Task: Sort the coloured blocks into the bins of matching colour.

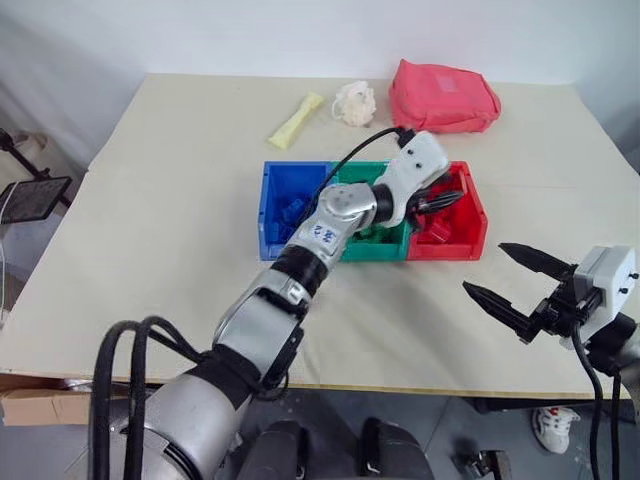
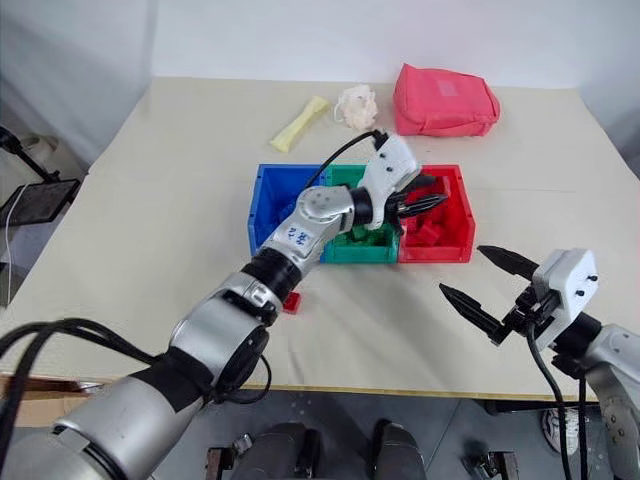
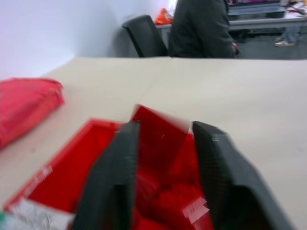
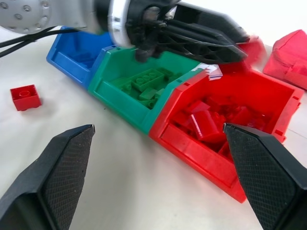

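This looks like a robotics lab or test room set inside an office space. A plain table [image 1: 180, 200] covered in beige sheeting stands against bare white walls, laid out like a trial bench. Beyond its far edge a black office chair [image 3: 144, 36] stands beside a person in a dark jacket [image 3: 201, 28], who is standing by a desk [image 3: 268, 19] with clutter on it. Cables trail near the floor, and a small stand-mounted screen [image 1: 30, 198] sits beside the table.
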